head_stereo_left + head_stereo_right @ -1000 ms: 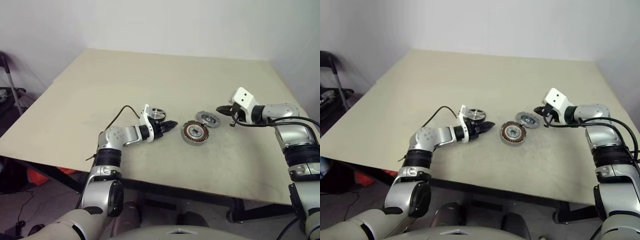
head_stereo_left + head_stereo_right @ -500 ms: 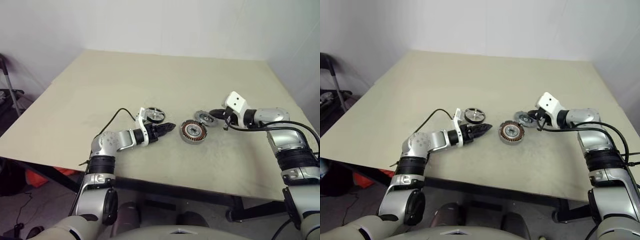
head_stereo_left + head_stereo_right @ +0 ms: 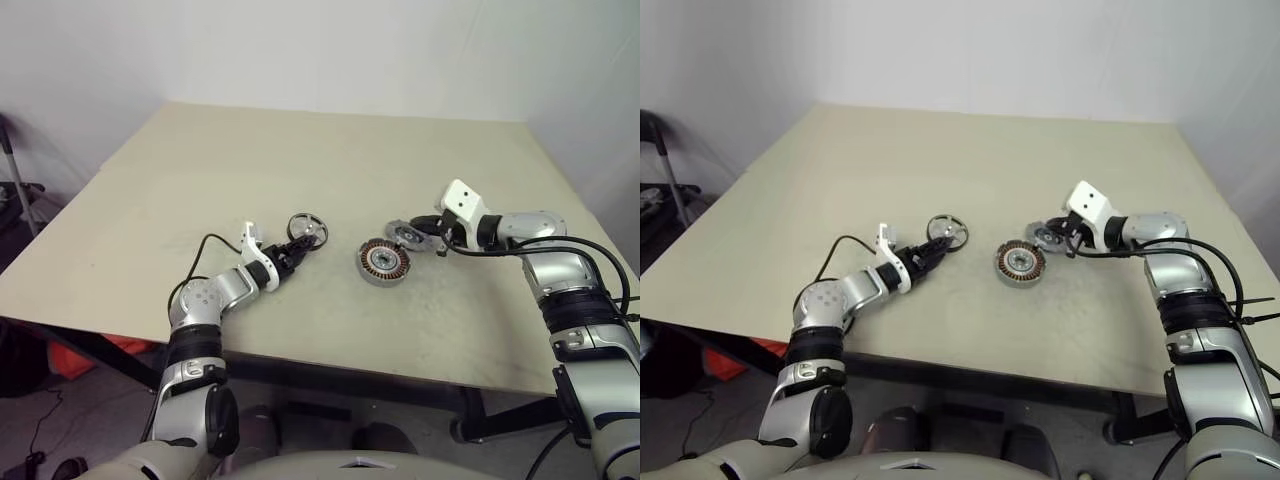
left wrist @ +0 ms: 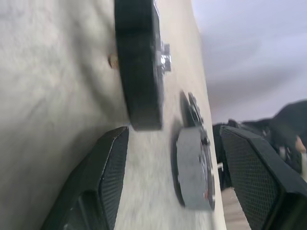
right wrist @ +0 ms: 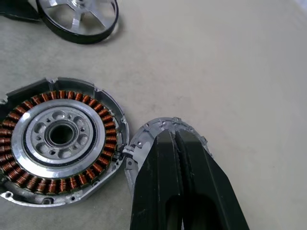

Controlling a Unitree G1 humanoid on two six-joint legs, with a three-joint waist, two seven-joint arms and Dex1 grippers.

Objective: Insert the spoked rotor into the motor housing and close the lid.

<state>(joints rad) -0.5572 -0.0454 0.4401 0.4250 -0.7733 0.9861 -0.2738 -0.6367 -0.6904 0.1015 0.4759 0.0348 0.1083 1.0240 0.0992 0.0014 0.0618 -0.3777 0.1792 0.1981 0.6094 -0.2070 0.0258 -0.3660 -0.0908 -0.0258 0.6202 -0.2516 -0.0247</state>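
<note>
I had my left gripper spread beside the spoked rotor to grab it; my right gripper, clenched, rested over the lid beside the motor housing.

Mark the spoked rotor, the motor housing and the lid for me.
spoked rotor (image 3: 308, 229), left eye view, on its silver hub.
motor housing (image 5: 61, 134), right wrist view, on its silver centre inside the copper windings.
lid (image 5: 142, 142), right wrist view, on its grey rim beside the right gripper's fingers.

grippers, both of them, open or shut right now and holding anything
Left gripper: open, holding nothing, fingers by the spoked rotor.
Right gripper: shut, holding nothing, its tips over the lid.
</note>
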